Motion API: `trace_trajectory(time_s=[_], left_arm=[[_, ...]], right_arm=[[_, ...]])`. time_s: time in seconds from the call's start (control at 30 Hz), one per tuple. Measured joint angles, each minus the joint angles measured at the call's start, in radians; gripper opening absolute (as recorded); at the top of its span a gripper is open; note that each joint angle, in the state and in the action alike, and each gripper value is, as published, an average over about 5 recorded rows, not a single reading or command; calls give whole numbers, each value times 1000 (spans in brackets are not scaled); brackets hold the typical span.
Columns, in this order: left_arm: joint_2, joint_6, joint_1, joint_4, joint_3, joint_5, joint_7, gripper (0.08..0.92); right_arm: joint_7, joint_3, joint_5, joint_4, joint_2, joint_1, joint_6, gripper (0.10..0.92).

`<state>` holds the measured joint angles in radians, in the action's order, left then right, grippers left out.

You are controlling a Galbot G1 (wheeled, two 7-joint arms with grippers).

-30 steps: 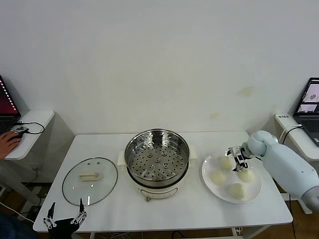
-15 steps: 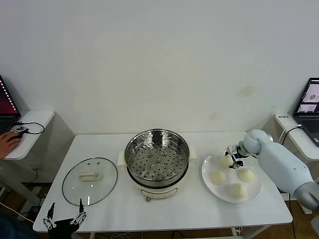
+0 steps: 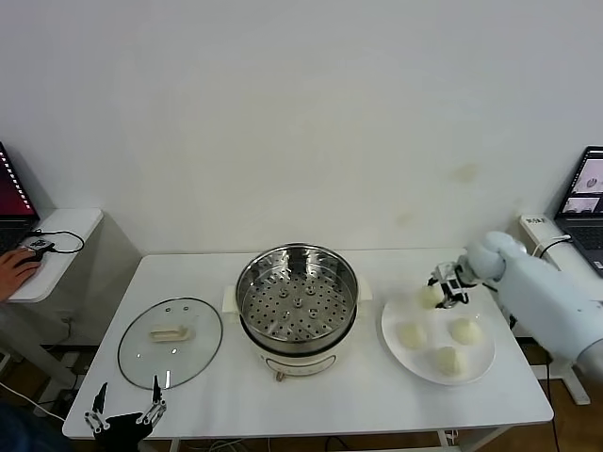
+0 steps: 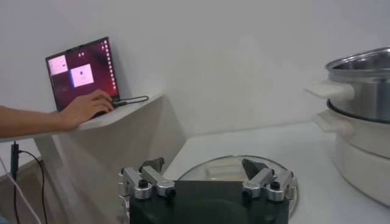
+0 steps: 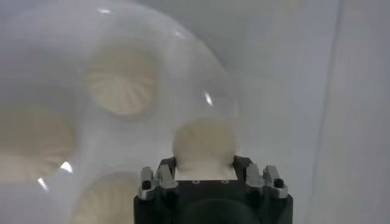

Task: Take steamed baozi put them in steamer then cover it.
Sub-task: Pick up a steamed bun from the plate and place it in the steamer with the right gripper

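Observation:
My right gripper [image 3: 441, 288] is shut on one cream-white baozi [image 3: 431, 295] and holds it just above the back edge of the white plate [image 3: 392, 349]. In the right wrist view this baozi [image 5: 204, 143] sits squeezed between the fingers of the right gripper [image 5: 204, 165]. Three more baozi [image 3: 412, 335] lie on the plate. The steel steamer [image 3: 297, 298] stands uncovered at the table's middle, its perforated tray bare. My left gripper [image 3: 124, 414] hangs open, holding nothing, at the table's front left corner.
The glass lid [image 3: 170, 342] with a cream handle lies flat on the table left of the steamer. Side desks with laptops [image 4: 82, 70] flank the table; a person's hand [image 3: 17, 266] rests on the left one.
The right gripper has closed on the rear baozi and lifted it slightly, up and toward the plate's back edge. The left arm has not moved.

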<state>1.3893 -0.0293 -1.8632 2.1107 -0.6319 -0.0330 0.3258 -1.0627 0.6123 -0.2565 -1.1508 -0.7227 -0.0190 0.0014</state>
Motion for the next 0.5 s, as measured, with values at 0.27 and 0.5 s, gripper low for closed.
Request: trace_trajectory(time_s=[0.27, 0.5], left_arm=[[-14, -9, 8, 5, 9, -4, 1, 823], [-25, -9, 24, 7, 10, -12, 0, 823]], right_arm=[[5, 183, 198, -112, 3, -248, -11, 601], [34, 348, 324, -145, -90, -437, -5, 602]])
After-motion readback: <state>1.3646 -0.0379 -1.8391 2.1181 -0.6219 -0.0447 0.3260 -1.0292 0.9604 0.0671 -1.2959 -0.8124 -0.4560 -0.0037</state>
